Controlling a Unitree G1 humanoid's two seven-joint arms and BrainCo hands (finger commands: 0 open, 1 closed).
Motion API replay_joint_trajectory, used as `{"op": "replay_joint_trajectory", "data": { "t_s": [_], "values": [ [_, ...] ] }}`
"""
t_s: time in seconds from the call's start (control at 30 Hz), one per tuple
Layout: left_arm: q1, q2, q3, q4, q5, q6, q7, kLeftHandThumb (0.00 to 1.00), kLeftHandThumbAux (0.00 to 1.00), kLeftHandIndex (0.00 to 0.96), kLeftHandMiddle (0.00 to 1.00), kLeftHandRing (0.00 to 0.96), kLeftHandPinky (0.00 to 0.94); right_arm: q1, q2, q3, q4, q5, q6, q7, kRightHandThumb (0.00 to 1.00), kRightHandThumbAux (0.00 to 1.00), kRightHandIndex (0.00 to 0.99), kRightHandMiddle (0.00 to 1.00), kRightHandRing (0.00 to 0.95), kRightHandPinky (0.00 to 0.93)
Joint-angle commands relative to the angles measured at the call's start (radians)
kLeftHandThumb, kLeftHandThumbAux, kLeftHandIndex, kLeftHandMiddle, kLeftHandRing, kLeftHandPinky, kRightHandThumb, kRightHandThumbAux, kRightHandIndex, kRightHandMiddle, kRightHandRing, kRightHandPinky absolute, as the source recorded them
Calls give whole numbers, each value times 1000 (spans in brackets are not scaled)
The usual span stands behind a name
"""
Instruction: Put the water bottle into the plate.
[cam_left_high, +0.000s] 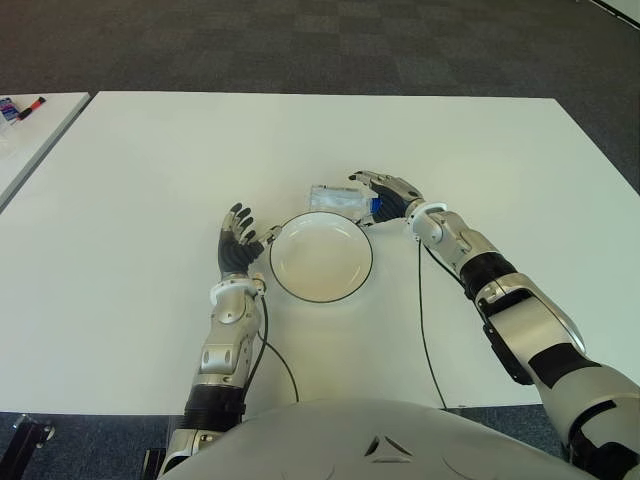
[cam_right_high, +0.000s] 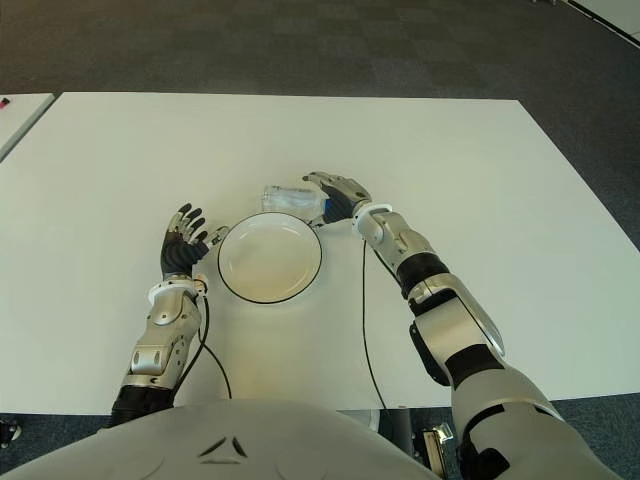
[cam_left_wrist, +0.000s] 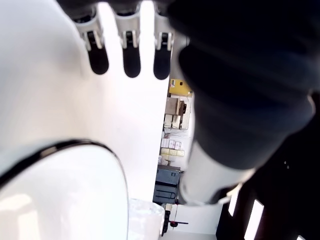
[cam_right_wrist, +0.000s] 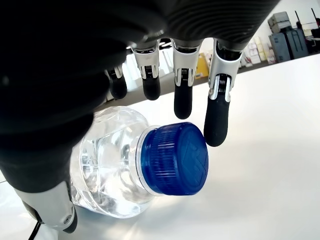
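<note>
Just past the far rim of the plate (cam_left_high: 321, 257), the water bottle (cam_left_high: 338, 199) is lying on its side on the white table (cam_left_high: 130, 170), blue cap (cam_right_wrist: 175, 158) pointing toward the robot's right. So it's def not in the plate yet, and the plate looks to have nothing in it afaict.

Right hand (cam_left_high: 388, 195) is over the cap end of the bottle. In the right wrist view its fingers (cam_right_wrist: 216, 116) are spread and hanging down behind the cap, thumb on the near side, w/ the bottle sitting in between. Nothing's clamped tho. There's visible gap around the cap, so I'd call it a pre-grasp, not a hold. Can't tell if any finger is brushing the bottle body.

Left hand (cam_left_high: 236, 246) shows just beside the plate on its left side, fingers straight and apart, holding nothing. Looks idle to me.

Progress imo: the reach is basically done, everything else is left. Still needs to close on the bottle, lift it, bring it a short way back toward the robot over the rim, and set it down inside. Bottle's round and clear plastic, so it might roll if the fingers nudge it before they close.
</note>
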Motion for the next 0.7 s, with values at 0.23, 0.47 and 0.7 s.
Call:
{"op": "replay_joint_trajectory", "data": {
  "t_s": [0.23,0.47,0.7],
  "values": [
    [14,-65,-6,0,6,4,2,31,956,118,151,136,163,20,5,12,-26,-18,7,-23,1000,727,62,37,150,421],
    [16,-65,-4,-3,3,4,2,32,962,126,163,145,170,28,3,15,-39,-32,3,-45,1000,726,67,41,157,421],
    [17,-65,-5,-3,5,2,3,34,967,126,163,144,166,33,5,19,-44,-36,4,-58,1000,726,75,44,156,420]
  ]
}}
